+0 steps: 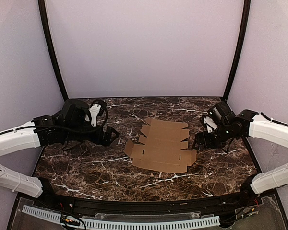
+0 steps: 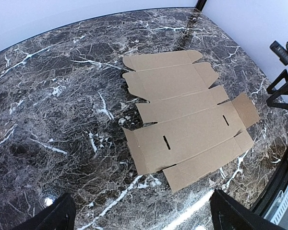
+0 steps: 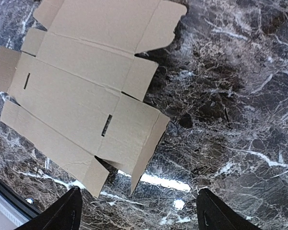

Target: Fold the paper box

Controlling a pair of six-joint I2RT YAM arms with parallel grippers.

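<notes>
The paper box (image 1: 162, 144) is a flat brown die-cut cardboard sheet with tabs, slots and notched flaps, lying in the middle of the dark marble table. It also shows in the left wrist view (image 2: 187, 117) and the right wrist view (image 3: 86, 91). My left gripper (image 1: 110, 136) is open and empty, just left of the sheet and apart from it; its fingertips (image 2: 53, 218) show at the bottom corners of the left wrist view. My right gripper (image 1: 200, 142) is open and empty, just right of the sheet, where one end flap (image 3: 151, 143) stands slightly raised.
The marble table (image 1: 86, 167) is enclosed by pale walls at the back and sides. A black rail and a white perforated strip (image 1: 134, 223) run along the near edge. The right gripper also appears in the left wrist view (image 2: 283, 86).
</notes>
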